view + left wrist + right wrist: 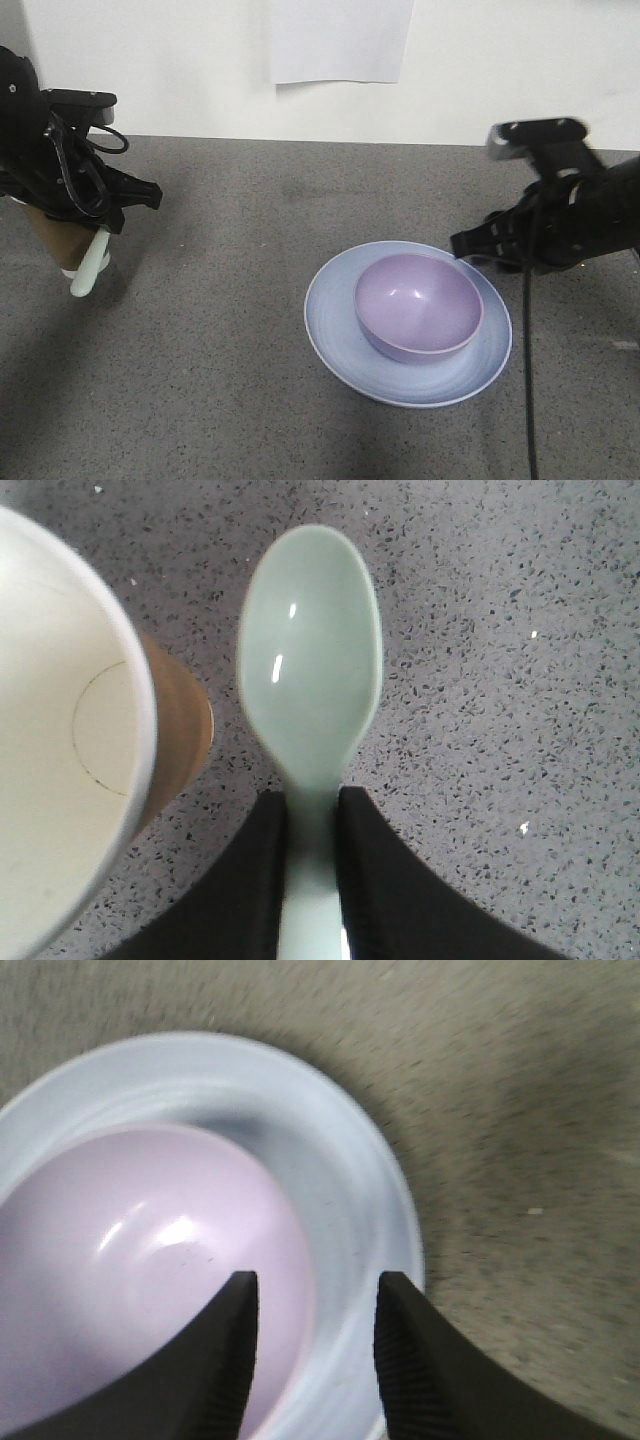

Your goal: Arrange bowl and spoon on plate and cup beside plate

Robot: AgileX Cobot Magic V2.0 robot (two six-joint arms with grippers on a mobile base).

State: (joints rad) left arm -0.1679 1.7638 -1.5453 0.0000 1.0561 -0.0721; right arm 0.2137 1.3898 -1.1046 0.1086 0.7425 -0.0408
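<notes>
- Left tool (312, 875) is clenched on the spoon (310, 670), grasping it by the handle; in my wrist view the scoop points to 12 o'clock.
- The cup (60, 730) stands mouth up on the tabletop (200, 380), just beside the spoon at its 9 o'clock.
- My right tool (317, 1305) is released, with nothing between its jaws, over the plate (340, 330) at its 2 o'clock edge.
- The bowl (418, 305) sits on the plate, off centre toward 2 o'clock.
- The plate lies well apart from the cup, at its 3 o'clock.
</notes>
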